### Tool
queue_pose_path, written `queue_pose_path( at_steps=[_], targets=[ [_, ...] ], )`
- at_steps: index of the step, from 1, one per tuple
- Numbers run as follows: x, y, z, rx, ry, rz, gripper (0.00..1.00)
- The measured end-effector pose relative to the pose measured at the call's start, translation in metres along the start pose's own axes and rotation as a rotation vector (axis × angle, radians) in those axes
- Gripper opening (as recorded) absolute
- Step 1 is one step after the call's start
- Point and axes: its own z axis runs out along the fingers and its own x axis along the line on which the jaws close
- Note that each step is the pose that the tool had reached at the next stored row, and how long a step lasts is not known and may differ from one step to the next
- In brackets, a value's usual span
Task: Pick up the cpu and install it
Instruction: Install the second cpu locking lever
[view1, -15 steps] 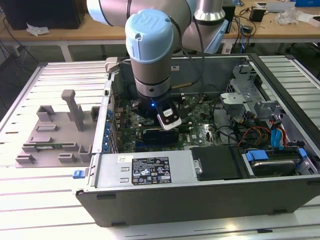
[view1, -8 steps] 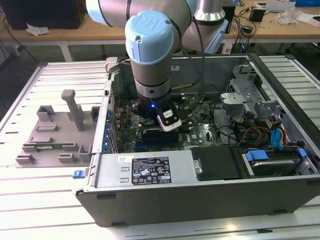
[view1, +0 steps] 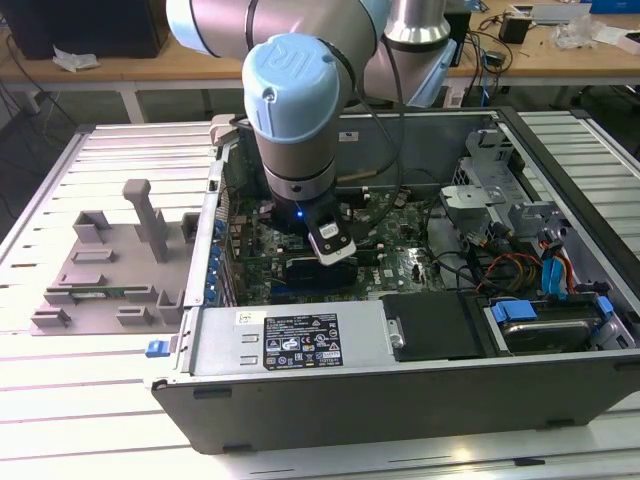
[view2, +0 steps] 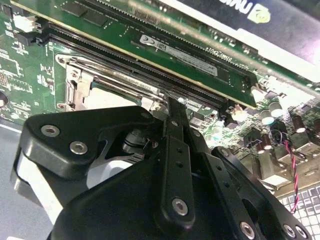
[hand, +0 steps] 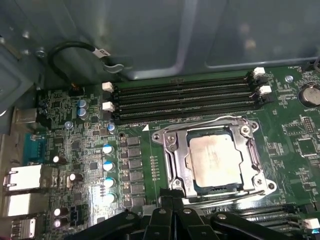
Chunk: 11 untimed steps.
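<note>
Electronics assembly lab or robotics test workshop. Landmark: an open desktop computer case (view1: 400, 300), side panel off, lying flat on a bench (view1: 60, 420) of ribbed metal slats. Inside the case: green motherboard (view1: 400, 262), bundled cables, drive bays, a power supply. Just beside the case, on the exterior view's left, a grey plastic fixture tray (view1: 110, 270) with upright posts. Above the case, an industrial robot arm (view1: 300, 90) with blue joint caps reaches down into it. Behind the case, a wooden worktable (view1: 150, 65) with scattered cables and small parts. In the first wrist view, bare memory slots (hand: 182, 97) and a metal-framed processor socket (hand: 215, 157).
</note>
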Motion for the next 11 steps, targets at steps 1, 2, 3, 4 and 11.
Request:
queue_pose_path(
  at_steps=[1, 2, 3, 4, 11],
  targets=[
    [0.0000, 0.0000, 0.0004, -0.0009, 0.0001, 0.000, 0.11],
    [0.0000, -0.0001, 0.0008, -0.0019, 0.0002, 0.000, 0.11],
    [0.0001, -0.0002, 0.0013, -0.0029, 0.0004, 0.000, 0.11],
    [0.0002, -0.0002, 0.0016, -0.0036, 0.0005, 0.000, 0.11],
    [0.0003, 0.0022, -0.0041, 0.0009, -0.0001, 0.000, 0.11]
  ],
)
